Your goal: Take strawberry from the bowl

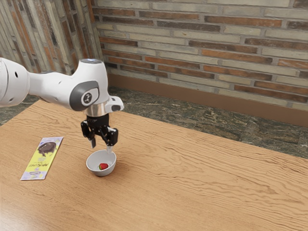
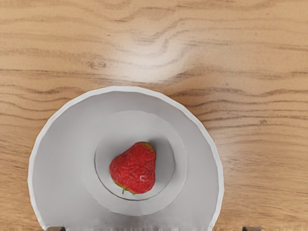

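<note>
Black and open, my gripper [image 1: 101, 146] hangs just above the white bowl [image 1: 95, 158] in the exterior view, its fingertips apart with nothing between them. A red strawberry [image 1: 103, 166] lies on the bowl's floor, below the fingertips. In the wrist view the strawberry [image 2: 134, 169] rests near the middle of the round bowl [image 2: 61, 159], green bits showing at its edge. Dark tips of my gripper [image 2: 154, 228] stand far apart at that view's lower edge, one on each side of the bowl.
A flat yellow and purple package [image 1: 41, 159] lies on the wooden table [image 1: 192, 183], toward the exterior view's left of the bowl. Behind the table stands a brick wall [image 1: 207, 57].
</note>
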Robot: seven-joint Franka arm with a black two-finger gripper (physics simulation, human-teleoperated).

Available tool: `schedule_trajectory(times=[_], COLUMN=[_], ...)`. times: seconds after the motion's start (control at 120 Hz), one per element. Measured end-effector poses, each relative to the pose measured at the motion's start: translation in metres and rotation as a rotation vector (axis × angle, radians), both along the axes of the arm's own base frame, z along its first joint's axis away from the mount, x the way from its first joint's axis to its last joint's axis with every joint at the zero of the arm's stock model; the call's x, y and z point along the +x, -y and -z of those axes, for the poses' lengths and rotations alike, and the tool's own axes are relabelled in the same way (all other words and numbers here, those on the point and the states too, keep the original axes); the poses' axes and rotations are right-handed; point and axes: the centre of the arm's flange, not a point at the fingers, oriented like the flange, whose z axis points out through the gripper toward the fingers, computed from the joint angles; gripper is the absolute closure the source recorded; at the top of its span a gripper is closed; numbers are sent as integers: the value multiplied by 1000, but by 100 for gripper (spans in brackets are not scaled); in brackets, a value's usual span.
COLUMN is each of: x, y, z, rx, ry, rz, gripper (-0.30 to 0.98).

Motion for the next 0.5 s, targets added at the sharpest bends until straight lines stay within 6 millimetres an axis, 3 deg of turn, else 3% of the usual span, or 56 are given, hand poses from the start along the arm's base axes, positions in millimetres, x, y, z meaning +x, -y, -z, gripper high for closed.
schedule_trajectory(times=[0.367, 0.5], x=[9, 13], y=[-20, -20], z=[65, 79], rx=[-2, -5], ry=[-50, -50], rz=[10, 29], gripper=[31, 32])
